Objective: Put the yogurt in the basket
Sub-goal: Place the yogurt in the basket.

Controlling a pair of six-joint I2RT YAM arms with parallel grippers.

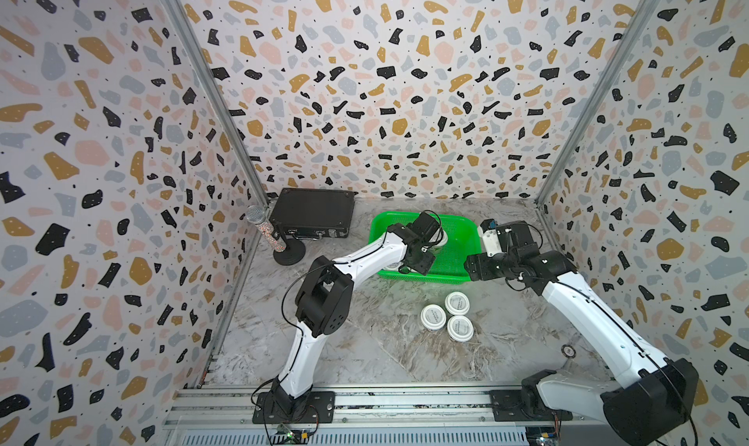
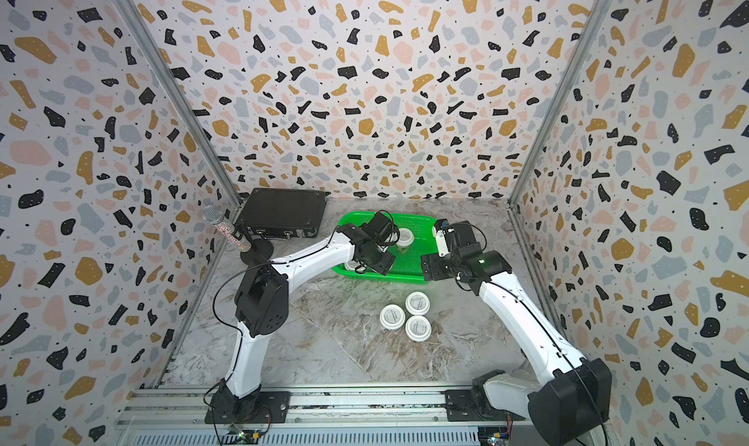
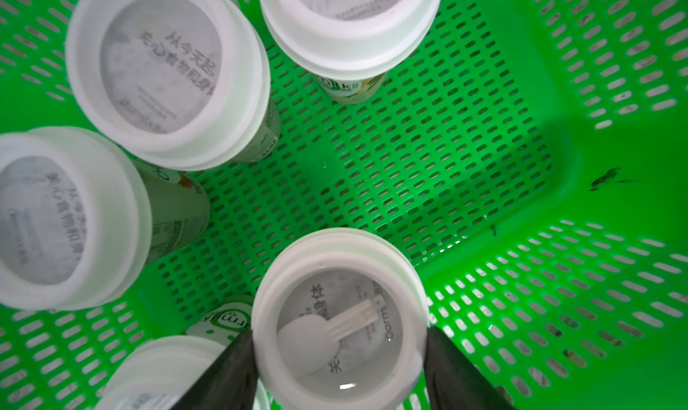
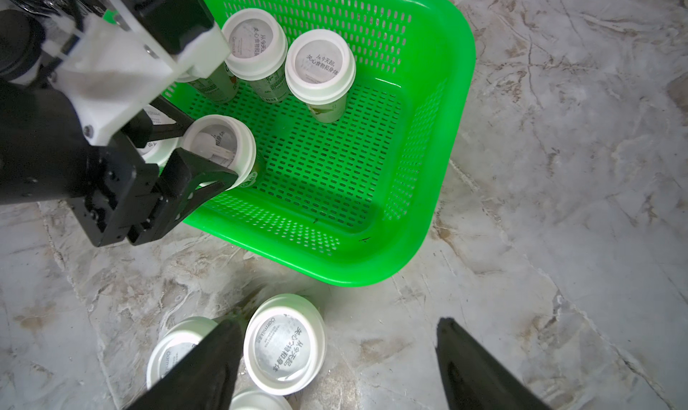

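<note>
In both top views the left arm (image 1: 373, 255) hides most of the basket (image 1: 458, 241) contents. The left gripper (image 3: 338, 333) jaws clamp one yogurt (image 3: 338, 307) by its lid rim, inside the basket. Four more white-lidded cups (image 3: 167, 73) stand on its perforated floor. The right gripper (image 4: 337, 324) jaws are wide and empty, above three cups (image 4: 284, 348) on the marbled table (image 4: 558, 203).

The yogurt (image 4: 284, 348) lids read "Oarmilk" and "从今天起,关心食物和身体"; a cup wall (image 3: 344, 88) shows "milk".

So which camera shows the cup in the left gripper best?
Left wrist: the cup is close and sharp from above. Right wrist shows it small; in both top views the left arm mostly hides it.
</note>
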